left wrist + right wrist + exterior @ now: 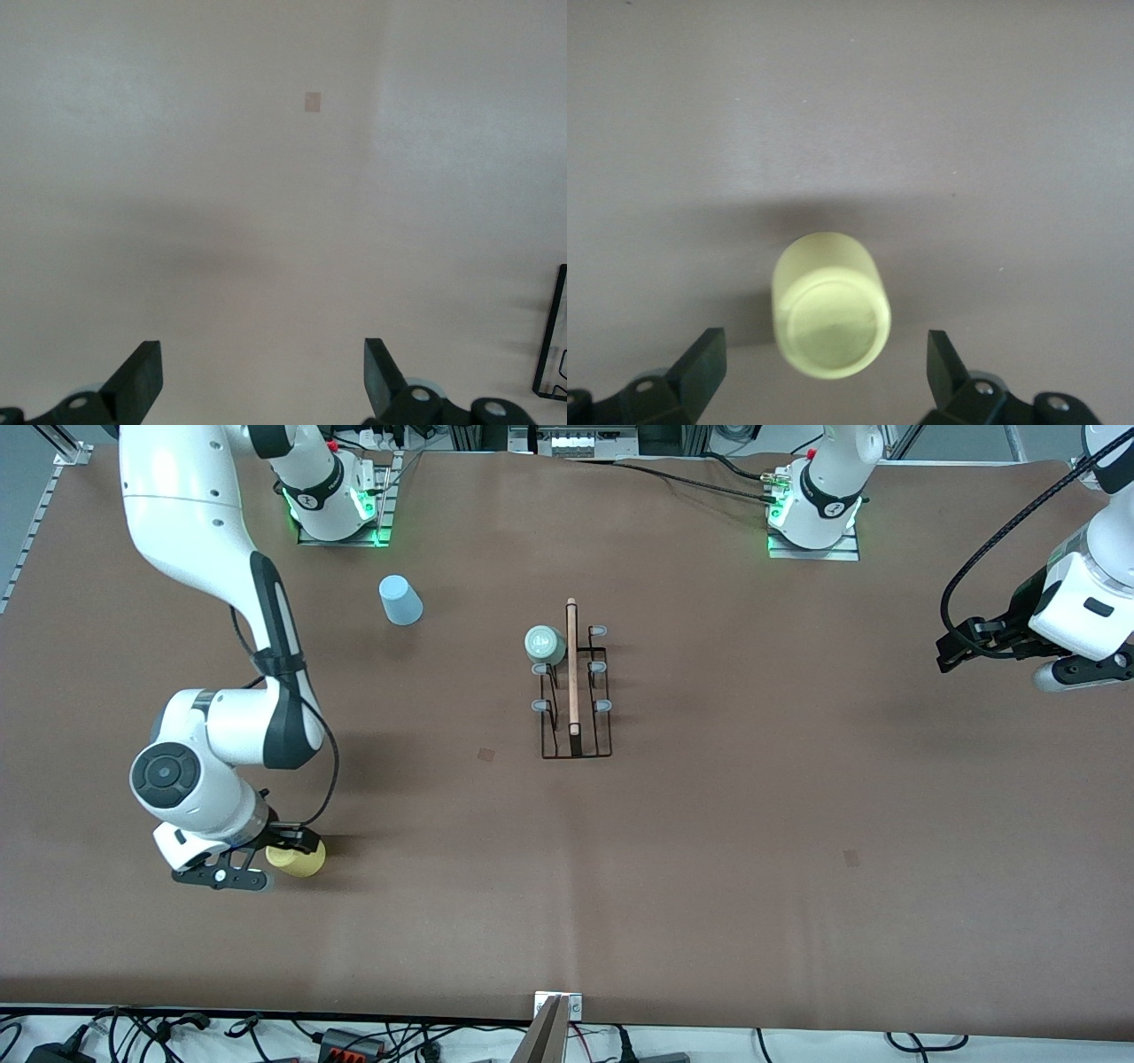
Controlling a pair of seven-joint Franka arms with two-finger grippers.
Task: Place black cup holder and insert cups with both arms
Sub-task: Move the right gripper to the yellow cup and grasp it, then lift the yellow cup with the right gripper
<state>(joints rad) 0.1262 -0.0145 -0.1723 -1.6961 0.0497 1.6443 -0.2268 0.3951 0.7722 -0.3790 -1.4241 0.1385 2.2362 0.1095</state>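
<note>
Right gripper point(824, 376) jaws wide open, empty, above small yellow plastic cup point(830, 305) upside down on tabletop, not yet between jaws. Left gripper point(263, 381) open, empty, waiting.

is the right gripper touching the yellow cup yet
Apart. The right wrist view shows the yellow cup upside down below the right gripper's open fingers, with bare table visible on both sides of it.
</note>
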